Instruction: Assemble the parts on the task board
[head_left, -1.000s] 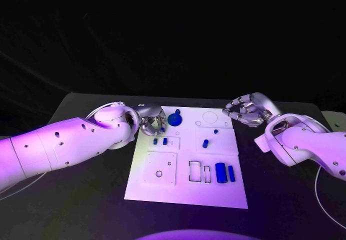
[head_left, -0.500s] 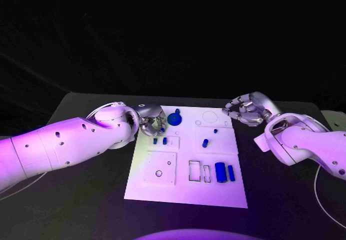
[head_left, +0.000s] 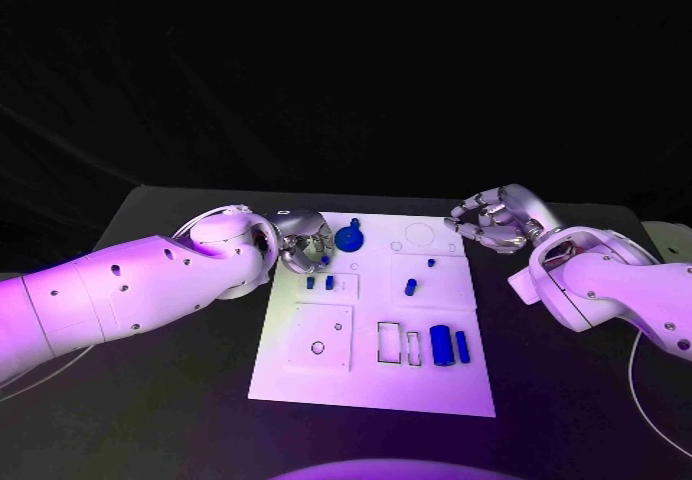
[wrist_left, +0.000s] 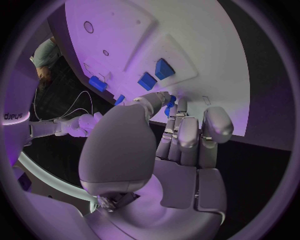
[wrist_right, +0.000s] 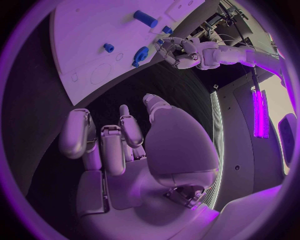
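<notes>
Over the task board (head_left: 372, 385), nothing has moved.

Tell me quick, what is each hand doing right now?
Left hand: hovering part open over a small blue piece on the white board.
Right hand: fingers curled in, holding nothing, off the board.

Two glossy white, rounded-shell arms, left arm (head_left: 130, 290) and right arm (head_left: 613, 285), dotted with small dark screw holes. Silver, segmented many-fingered hands: left hand (head_left: 303, 243), right hand (head_left: 490, 222). Broad smooth palm plates, padded fingertips.
</notes>
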